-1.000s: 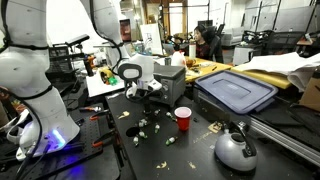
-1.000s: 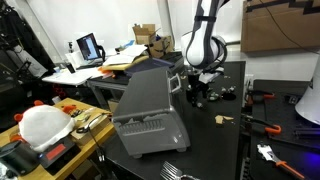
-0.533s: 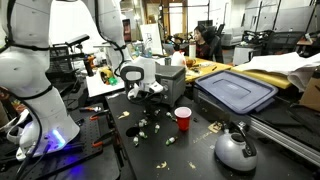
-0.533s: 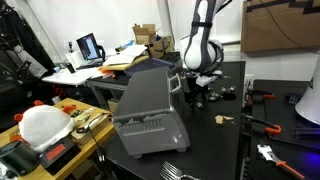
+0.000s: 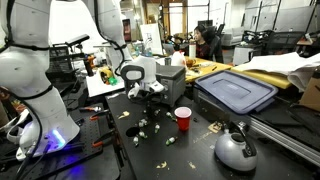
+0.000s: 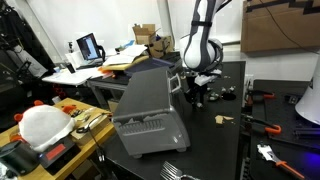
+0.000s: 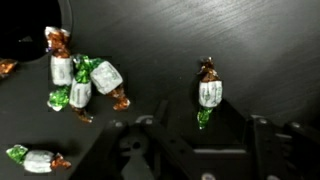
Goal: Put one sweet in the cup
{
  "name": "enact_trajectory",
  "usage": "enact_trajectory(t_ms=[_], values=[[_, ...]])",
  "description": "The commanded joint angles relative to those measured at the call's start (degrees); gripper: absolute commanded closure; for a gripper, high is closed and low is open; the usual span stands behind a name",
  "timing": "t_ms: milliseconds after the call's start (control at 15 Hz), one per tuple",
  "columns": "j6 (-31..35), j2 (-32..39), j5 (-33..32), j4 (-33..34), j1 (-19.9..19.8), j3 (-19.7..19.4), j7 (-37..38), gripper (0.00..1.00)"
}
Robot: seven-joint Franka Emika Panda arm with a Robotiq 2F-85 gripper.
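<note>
In the wrist view one sweet (image 7: 208,95), silver wrapper with brown and green twisted ends, lies on the black table just ahead of my gripper (image 7: 205,126). Its green tail reaches in between the two dark fingers (image 7: 261,128), which stand apart on either side without touching it. More sweets (image 7: 80,80) lie in a cluster to the left. In an exterior view the gripper (image 5: 150,93) hangs low over the scattered sweets (image 5: 145,125). The red cup (image 5: 183,118) stands upright a little way beside it.
A silver kettle (image 5: 235,150) sits near the table's front. A blue bin lid (image 5: 235,90) lies behind the cup. A grey machine (image 6: 145,105) stands close to the gripper (image 6: 199,95), and tools lie along the table edges.
</note>
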Motion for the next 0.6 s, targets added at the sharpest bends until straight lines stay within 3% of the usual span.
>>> enact_trajectory(t_ms=[0, 267, 333, 467, 533], values=[[-0.69, -0.26, -0.20, -0.49, 2.44, -1.73, 3.34, 0.72], [-1.23, -0.92, -0.74, -1.25, 3.99, -2.54, 4.76, 0.99], [-1.32, -0.94, -0.92, -1.33, 4.41, -2.89, 5.02, 0.64], [-1.29, -1.05, -1.44, -1.61, 5.45, -3.84, 6.04, 0.62], [-0.97, -1.18, -1.87, -1.92, 6.05, -4.51, 6.41, 0.56]])
